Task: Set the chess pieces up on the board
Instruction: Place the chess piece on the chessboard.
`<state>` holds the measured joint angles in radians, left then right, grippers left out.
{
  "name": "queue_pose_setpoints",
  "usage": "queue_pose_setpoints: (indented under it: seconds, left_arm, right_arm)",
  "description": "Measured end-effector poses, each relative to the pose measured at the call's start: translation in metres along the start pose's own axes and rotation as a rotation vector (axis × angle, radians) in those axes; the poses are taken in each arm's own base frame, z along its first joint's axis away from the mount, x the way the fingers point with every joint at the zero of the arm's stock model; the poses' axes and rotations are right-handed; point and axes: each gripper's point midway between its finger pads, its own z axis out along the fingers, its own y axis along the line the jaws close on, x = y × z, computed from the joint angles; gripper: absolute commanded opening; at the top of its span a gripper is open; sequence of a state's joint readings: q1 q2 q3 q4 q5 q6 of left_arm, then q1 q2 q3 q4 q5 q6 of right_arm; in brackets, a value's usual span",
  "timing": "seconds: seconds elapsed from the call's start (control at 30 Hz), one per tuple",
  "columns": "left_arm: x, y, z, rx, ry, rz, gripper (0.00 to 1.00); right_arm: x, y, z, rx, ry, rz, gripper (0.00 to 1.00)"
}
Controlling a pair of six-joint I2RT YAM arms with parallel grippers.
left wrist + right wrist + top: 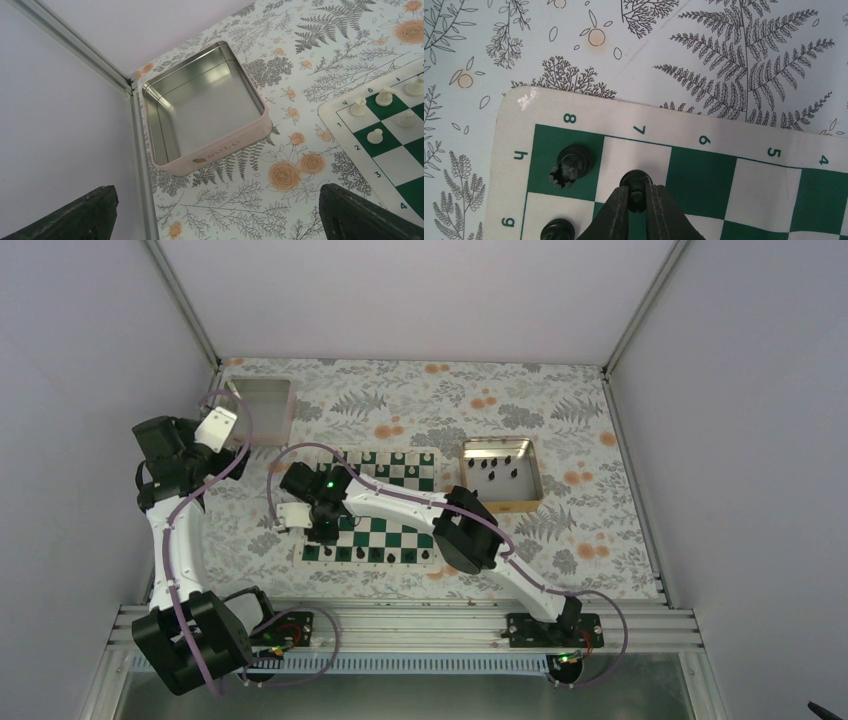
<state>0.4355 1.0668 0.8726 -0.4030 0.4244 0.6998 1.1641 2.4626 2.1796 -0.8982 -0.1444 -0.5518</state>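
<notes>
Black pawn sat clamped in the right hand, a rook just beside. Left hand stood apart.

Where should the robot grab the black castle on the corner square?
Probably around its round middle, under the notched top, coming straight down: the black castle stands upright, with another black piece close beside it.

The gripper pinches a black pawn on the white square by the 7 at the board's edge. Left of it, a black rook stands on the green corner square. Another black piece is cut off below. The fern-printed table lies beyond.
</notes>
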Motion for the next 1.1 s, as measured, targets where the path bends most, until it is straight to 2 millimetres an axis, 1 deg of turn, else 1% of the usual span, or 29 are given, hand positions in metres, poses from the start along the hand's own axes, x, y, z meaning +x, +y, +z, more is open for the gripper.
queue_pose_setpoints:
  seconds: [0.43, 0.9, 0.97, 1.1]
  left_arm:
    - [0.003, 0.000, 0.000, 0.007, 0.008, -0.010, 1.00]
    - [0.005, 0.001, -0.001, 0.008, 0.010, -0.018, 1.00]
    - [0.005, 0.001, -0.001, 0.009, 0.009, -0.018, 1.00]
    - [0.006, 0.001, -0.001, 0.012, 0.009, -0.020, 1.00]
  right_arm:
    - [0.000, 0.000, 0.000, -0.001, 0.000, 0.000, 0.17]
    - [0.000, 0.000, 0.000, -0.001, 0.001, 0.002, 0.17]
    - [0.001, -0.001, 0.000, 0.000, 0.002, 0.004, 0.17]
    - [0.009, -0.011, -0.003, 0.007, 0.009, 0.027, 0.19]
